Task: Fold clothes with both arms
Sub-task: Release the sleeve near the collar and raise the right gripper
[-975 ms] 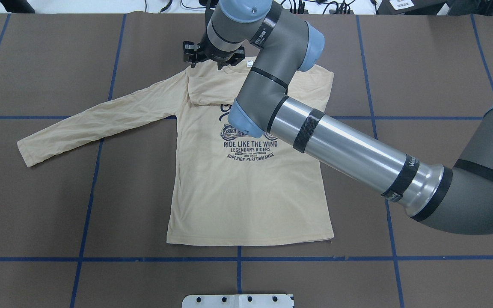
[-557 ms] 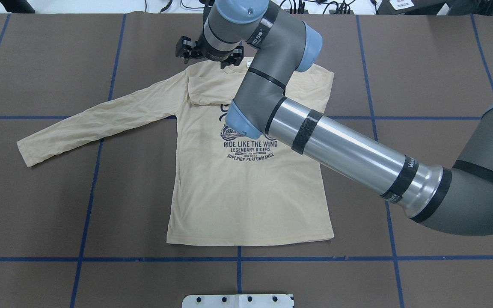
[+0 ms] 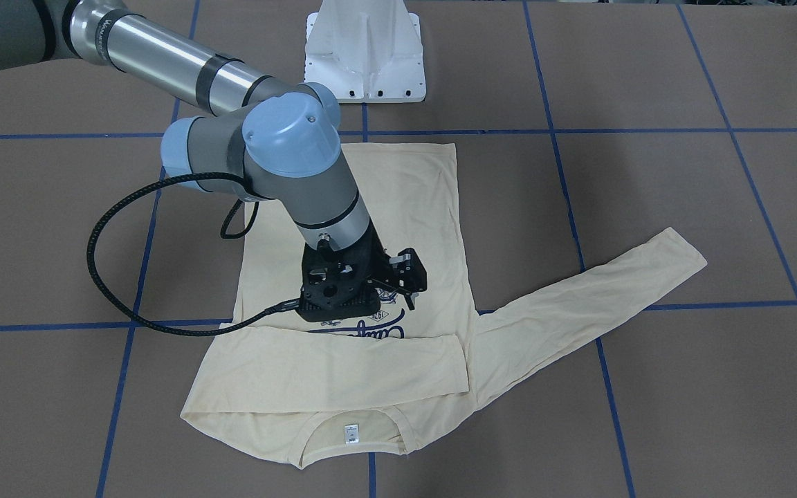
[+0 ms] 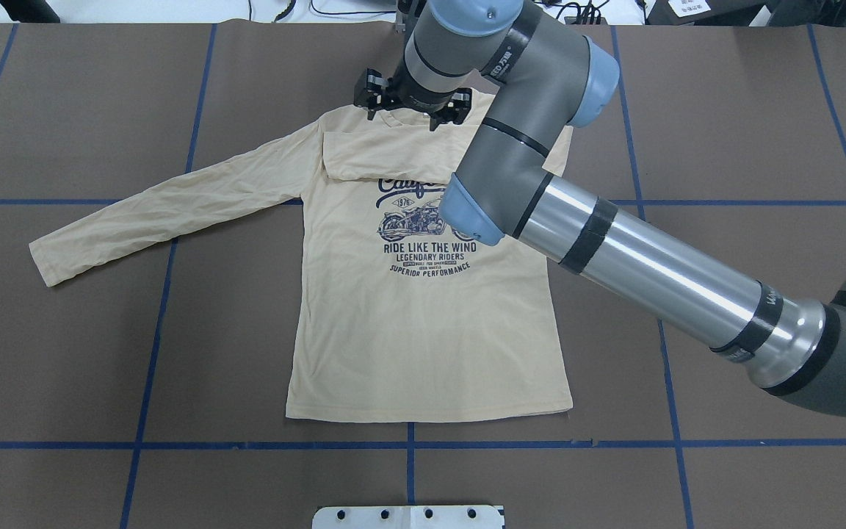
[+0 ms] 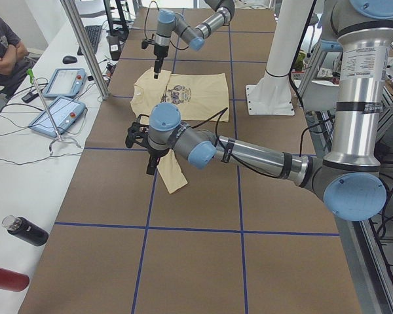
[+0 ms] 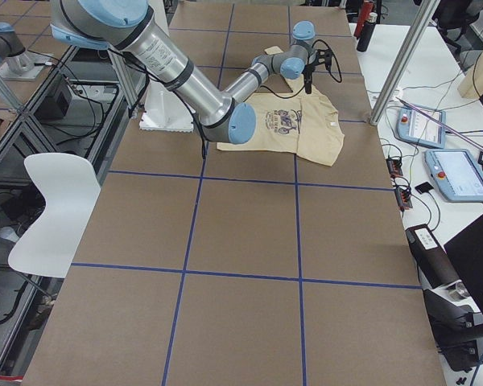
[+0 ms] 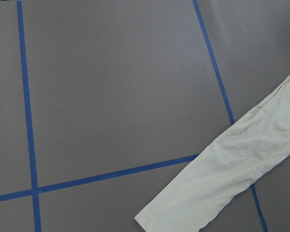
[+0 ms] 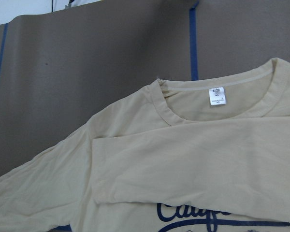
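While the right arm's black two-finger hand (image 3: pixel 402 283) hovers over it, the pale cream-yellow long-sleeved shirt (image 4: pixel 423 330) lies flat on the brown table (image 4: pixel 63 353).
You see one sleeve folded across the chest, the other stretched toward the overhead frame's left, with the left arm's hand (image 5: pixel 150 165) near its cuff; both hands are wide open.

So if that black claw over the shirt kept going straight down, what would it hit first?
The black two-finger right gripper points down at the cream-yellow long-sleeved shirt; it would probably meet the sleeve folded across the chest first, though depth is unclear.
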Controlling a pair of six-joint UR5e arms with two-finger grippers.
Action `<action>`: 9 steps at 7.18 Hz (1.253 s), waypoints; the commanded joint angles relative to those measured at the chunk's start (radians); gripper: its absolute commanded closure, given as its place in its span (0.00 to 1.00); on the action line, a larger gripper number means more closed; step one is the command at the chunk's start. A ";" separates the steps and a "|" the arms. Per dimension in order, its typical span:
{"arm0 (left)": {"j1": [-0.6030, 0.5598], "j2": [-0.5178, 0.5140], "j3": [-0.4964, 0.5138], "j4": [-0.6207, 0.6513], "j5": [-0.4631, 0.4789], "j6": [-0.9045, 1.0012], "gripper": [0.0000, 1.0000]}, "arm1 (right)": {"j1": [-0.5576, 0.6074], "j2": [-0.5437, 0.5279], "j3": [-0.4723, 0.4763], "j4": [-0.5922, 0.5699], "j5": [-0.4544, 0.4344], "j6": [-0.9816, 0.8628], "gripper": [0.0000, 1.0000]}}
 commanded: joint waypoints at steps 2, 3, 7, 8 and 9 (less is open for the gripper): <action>0.182 0.045 -0.004 -0.177 0.258 -0.277 0.01 | 0.054 -0.118 0.214 -0.336 0.007 -0.276 0.00; 0.262 0.071 -0.003 -0.221 0.345 -0.370 0.01 | 0.091 -0.197 0.291 -0.355 0.030 -0.330 0.00; 0.474 0.119 0.213 -0.510 0.553 -0.580 0.01 | 0.162 -0.375 0.419 -0.352 0.127 -0.451 0.00; 0.488 0.116 0.235 -0.544 0.564 -0.603 0.01 | 0.162 -0.378 0.421 -0.351 0.127 -0.451 0.00; 0.524 0.116 0.238 -0.541 0.599 -0.606 0.01 | 0.163 -0.379 0.421 -0.349 0.129 -0.451 0.00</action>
